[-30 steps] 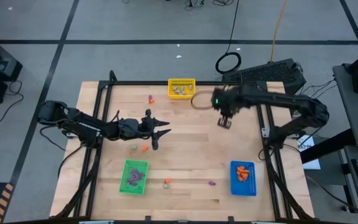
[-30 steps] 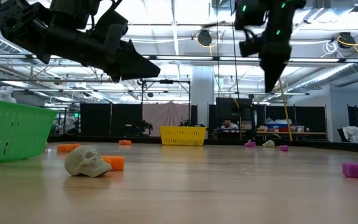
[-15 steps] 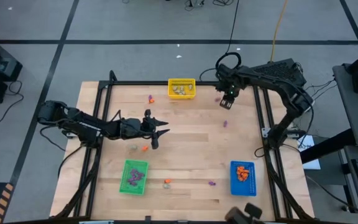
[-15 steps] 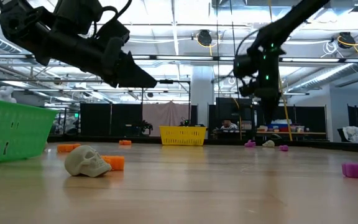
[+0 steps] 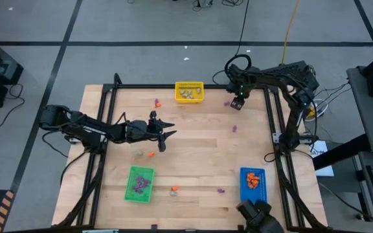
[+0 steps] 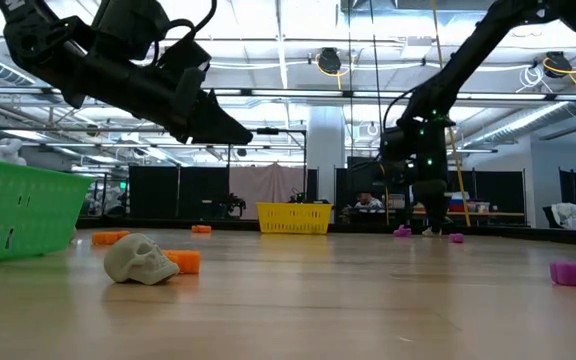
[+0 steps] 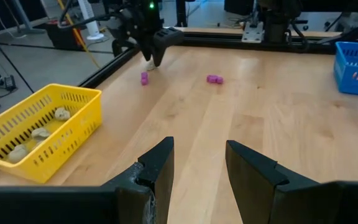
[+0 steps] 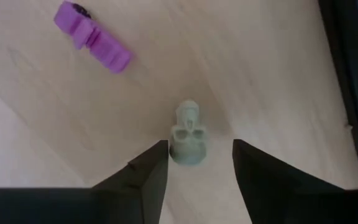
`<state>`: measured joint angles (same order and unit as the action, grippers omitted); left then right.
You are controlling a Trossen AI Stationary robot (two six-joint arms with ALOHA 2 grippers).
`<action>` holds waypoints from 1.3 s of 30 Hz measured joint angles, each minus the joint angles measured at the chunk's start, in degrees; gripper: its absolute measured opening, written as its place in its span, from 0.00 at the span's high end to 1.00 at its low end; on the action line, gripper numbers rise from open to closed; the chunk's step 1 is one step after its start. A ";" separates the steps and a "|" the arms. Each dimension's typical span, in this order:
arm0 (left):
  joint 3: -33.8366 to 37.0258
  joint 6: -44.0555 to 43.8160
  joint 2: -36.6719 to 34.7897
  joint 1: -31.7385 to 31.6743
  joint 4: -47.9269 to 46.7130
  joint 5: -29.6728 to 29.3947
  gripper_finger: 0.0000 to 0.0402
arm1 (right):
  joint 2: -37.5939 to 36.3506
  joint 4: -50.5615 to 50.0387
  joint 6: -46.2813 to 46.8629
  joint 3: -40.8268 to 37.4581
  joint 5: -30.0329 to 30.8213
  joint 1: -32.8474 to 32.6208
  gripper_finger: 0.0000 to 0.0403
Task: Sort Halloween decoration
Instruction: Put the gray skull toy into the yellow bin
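My right gripper (image 5: 238, 103) points down, open, at the table's far right corner. A pale skull trinket (image 8: 189, 140) lies on the wood between and just below its two fingertips (image 8: 194, 165), which do not touch it. A purple trinket (image 8: 93, 42) lies close by. My left gripper (image 5: 167, 136) hovers open and nearly level over the table's left middle, its fingers (image 7: 197, 165) holding nothing. Another pale skull (image 6: 140, 258) and an orange trinket (image 6: 183, 261) lie on the wood below it.
The yellow bin (image 5: 189, 91) with pale trinkets stands at the far edge. The green bin (image 5: 140, 183) is near left and the blue bin (image 5: 253, 184) near right. Loose purple (image 5: 234, 128) and orange trinkets (image 5: 174, 189) are scattered. The black frame rail (image 8: 353, 74) runs beside the right gripper.
My right gripper has swung from over the table's right middle toward the far right corner and come down close to the wood above the pale skull. Its fingers, together a second ago, now stand apart. My left arm has kept nearly still.
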<state>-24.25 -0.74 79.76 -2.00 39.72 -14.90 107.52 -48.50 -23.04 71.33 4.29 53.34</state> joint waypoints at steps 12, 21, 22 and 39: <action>0.00 -0.30 0.01 0.00 -1.72 0.00 0.64 | 1.80 0.97 -0.67 0.09 -1.21 -0.07 0.67; 0.00 -0.32 0.00 0.02 -1.77 0.00 0.64 | 1.76 0.87 -2.66 0.09 -2.79 -0.15 0.86; 0.00 -0.31 0.01 0.02 -1.77 0.00 0.64 | 1.76 0.85 -3.03 0.09 -2.70 -0.19 0.86; 0.00 -0.30 -0.01 0.02 -1.70 0.00 0.64 | -8.45 -2.67 4.06 -0.02 -2.97 -9.15 0.86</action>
<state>-24.25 -1.04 79.75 -1.98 38.03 -14.90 99.07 -51.17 -18.97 71.31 1.32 44.19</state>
